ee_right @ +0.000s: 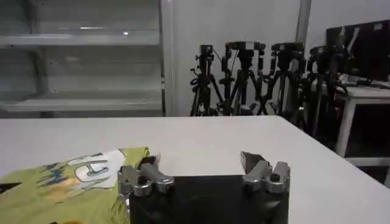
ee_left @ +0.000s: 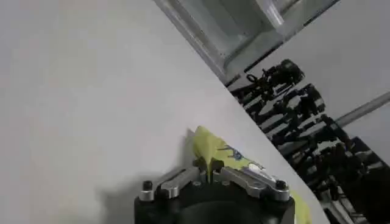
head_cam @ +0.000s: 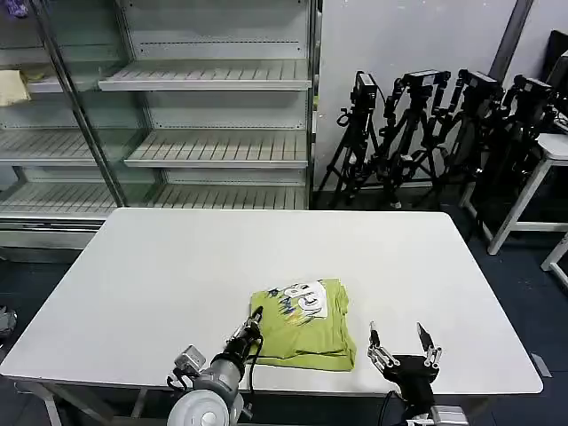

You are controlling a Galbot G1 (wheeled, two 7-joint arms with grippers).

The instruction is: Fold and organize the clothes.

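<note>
Our left claw (head_cam: 255, 327) pinches the folded shirt's (head_cam: 306, 333) near-left edge on the tabletop (head_cam: 177, 266). Our right claw (head_cam: 401, 341) waits released just beside it.

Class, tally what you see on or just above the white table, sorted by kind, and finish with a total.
Folded lime-green shirt: 1
Robot grippers: 2, the left gripper shut on the shirt's edge and the right gripper open beside the shirt
Total: 3

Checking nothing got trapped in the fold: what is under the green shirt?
The folded shirt lies flat on the white table. Only tabletop shows around it; anything beneath is covered. The left gripper pinches its edge.
</note>
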